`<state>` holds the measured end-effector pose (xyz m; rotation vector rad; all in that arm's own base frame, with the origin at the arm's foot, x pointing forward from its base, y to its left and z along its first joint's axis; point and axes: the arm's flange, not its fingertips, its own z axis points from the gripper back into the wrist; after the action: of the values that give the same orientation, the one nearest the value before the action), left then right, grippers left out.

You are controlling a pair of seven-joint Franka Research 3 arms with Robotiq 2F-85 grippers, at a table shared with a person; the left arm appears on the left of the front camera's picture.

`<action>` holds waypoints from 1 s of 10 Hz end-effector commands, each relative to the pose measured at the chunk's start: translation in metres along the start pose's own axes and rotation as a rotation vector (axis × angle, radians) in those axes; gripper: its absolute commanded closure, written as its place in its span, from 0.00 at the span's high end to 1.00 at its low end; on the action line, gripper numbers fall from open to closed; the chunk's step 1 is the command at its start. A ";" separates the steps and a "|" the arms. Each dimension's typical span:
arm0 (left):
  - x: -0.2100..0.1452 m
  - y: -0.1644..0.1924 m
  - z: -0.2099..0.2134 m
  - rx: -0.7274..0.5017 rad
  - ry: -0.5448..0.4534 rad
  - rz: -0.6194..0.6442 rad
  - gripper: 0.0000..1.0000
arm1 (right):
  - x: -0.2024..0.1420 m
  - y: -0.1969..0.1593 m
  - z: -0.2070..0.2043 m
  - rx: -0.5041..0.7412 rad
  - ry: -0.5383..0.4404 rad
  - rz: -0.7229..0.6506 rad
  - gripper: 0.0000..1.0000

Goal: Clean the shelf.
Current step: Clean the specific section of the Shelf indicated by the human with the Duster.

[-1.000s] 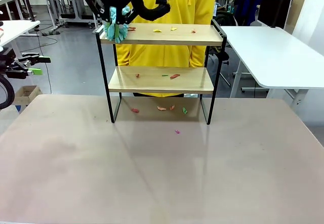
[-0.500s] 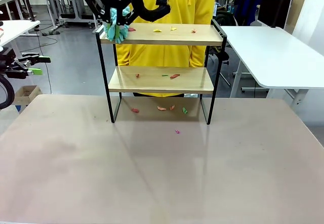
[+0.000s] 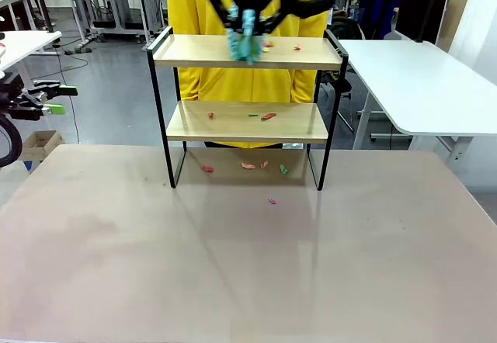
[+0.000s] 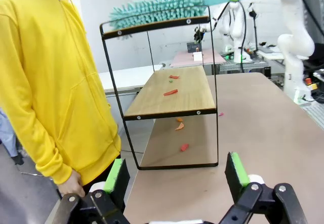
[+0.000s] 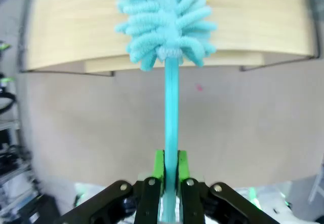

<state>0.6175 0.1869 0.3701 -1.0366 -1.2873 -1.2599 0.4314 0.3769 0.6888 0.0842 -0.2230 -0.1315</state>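
Front view: shelf [image 3: 186, 50] stands toward the worktop's [image 3: 233, 265] far edge, duster [image 3: 242, 44] on its top board
Right pincer [image 5: 171, 165] pinches the duster's handle; coloured scraps [image 3: 268, 116] litter both boards and the worktop beneath; person [image 3: 194, 1] stands close behind; left pincer [image 4: 177, 176] spread, well apart.

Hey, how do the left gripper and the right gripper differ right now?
The left gripper stands open with nothing between its pads; the right gripper is shut on the handle of the teal duster. The left gripper sits off to the robot's left, apart from the shelf; the right gripper is up over the shelf's top board, with the duster's head on it. Both are black with green pads.
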 end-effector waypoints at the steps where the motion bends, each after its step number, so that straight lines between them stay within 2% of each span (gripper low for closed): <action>1: 0.002 -0.001 -0.001 -0.003 0.000 -0.001 1.00 | -0.022 -0.076 -0.003 -0.026 0.039 -0.023 0.13; 3: 0.002 -0.001 -0.001 -0.003 0.000 -0.001 1.00 | -0.024 -0.137 -0.008 -0.065 0.040 -0.067 0.13; 4: 0.002 -0.001 -0.001 -0.003 0.000 -0.001 1.00 | -0.029 -0.155 -0.005 -0.082 0.007 -0.062 0.13; 5: 0.002 -0.001 -0.001 -0.003 0.000 -0.001 1.00 | -0.044 -0.159 0.009 -0.009 -0.089 0.053 0.13; 6: 0.002 -0.001 -0.001 -0.003 0.000 -0.001 1.00 | -0.008 -0.136 0.006 -0.080 0.025 -0.081 0.13; 10: 0.002 -0.001 -0.001 -0.003 0.000 -0.001 1.00 | -0.008 -0.136 0.006 -0.080 0.025 -0.081 0.13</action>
<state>0.6176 0.1867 0.3700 -1.0369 -1.2871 -1.2600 0.4058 0.2447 0.6736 0.0174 -0.2033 -0.1749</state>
